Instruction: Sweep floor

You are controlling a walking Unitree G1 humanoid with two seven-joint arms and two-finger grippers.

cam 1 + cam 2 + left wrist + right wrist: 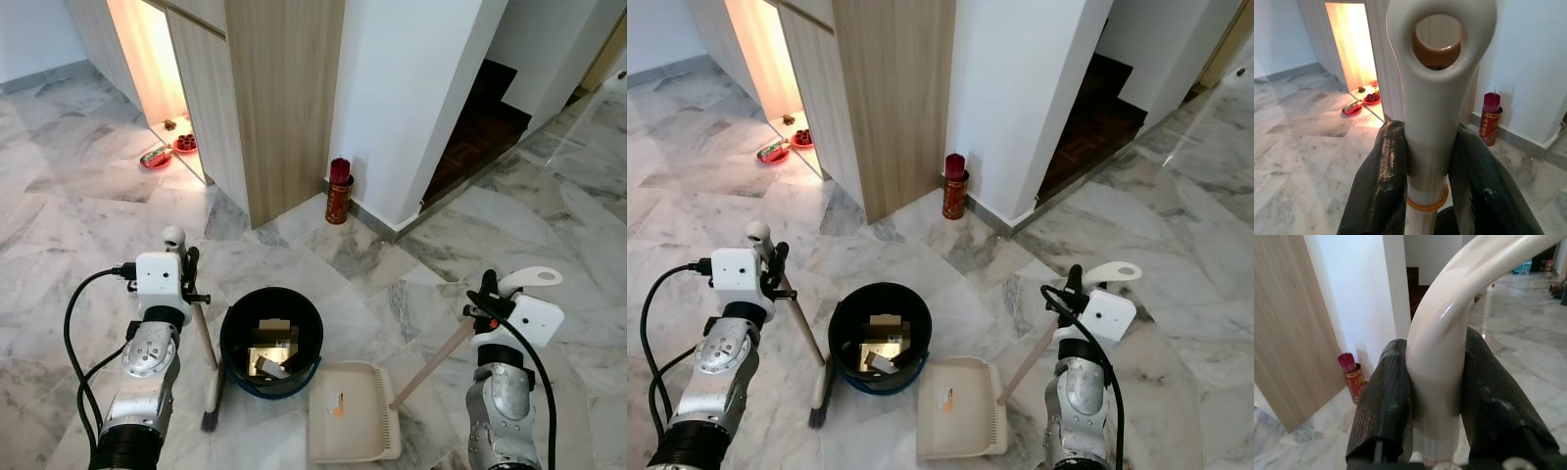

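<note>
My left gripper (pixel 188 262) is shut on the cream handle of a small broom (pixel 207 352), whose dark bristles (pixel 210 421) rest on the marble floor left of a black bin (pixel 271 340). The wrist view shows both black fingers (pixel 1378 181) clamped around the handle (pixel 1432 122) just below its hanging loop. My right gripper (pixel 487 294) is shut on the curved cream handle (pixel 1437 367) of a beige dustpan (pixel 353 411), which lies flat on the floor right of the bin. The bin holds paper scraps and pieces of cardboard (pixel 271 348).
A wooden cabinet (pixel 274 98) and a white wall (pixel 411 98) stand ahead, with a red joss-stick tin (pixel 339 192) at their base. A lit niche with red dishes (pixel 167 152) is at far left. Dark stairs (pixel 480 127) lie at right. Open marble floor surrounds me.
</note>
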